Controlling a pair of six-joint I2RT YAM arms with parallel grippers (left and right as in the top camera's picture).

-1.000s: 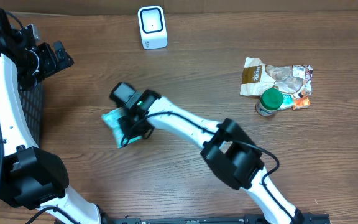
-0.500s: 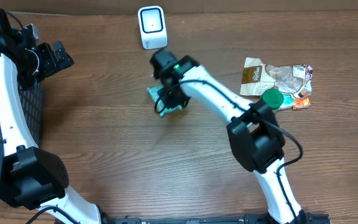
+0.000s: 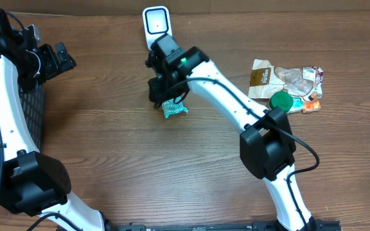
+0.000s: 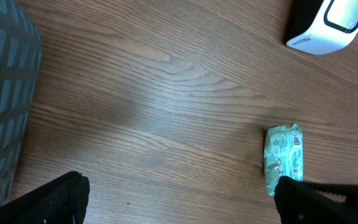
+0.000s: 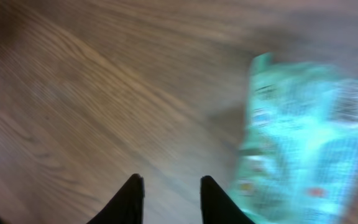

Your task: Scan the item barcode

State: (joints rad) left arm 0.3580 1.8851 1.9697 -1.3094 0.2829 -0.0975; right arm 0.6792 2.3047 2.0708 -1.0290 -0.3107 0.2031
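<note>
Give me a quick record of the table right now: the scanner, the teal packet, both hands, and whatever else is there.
scanner: white, standing near the far edge of the table
teal packet: flat on the table, apart from the scanner, not gripped
right hand: open, empty, just beside the packet
left hand: open wide, empty, off to the left
other items: brown pouch, green-lidded jar, dark basket

A brown wood-grain bench [image 3: 108, 167] carries a white boxy plastic scanner [image 3: 157, 27] at its far edge. A small teal plastic packet [image 3: 173, 109] lies flat near it. Well to the right lies a crumpled brown-and-clear plastic bag [image 3: 281, 78], with a green-lidded round jar [image 3: 279, 102] touching it and an orange wrapper [image 3: 311, 106] just beside. A dark grid-walled basket [image 4: 2, 93] stands at the left.
</note>
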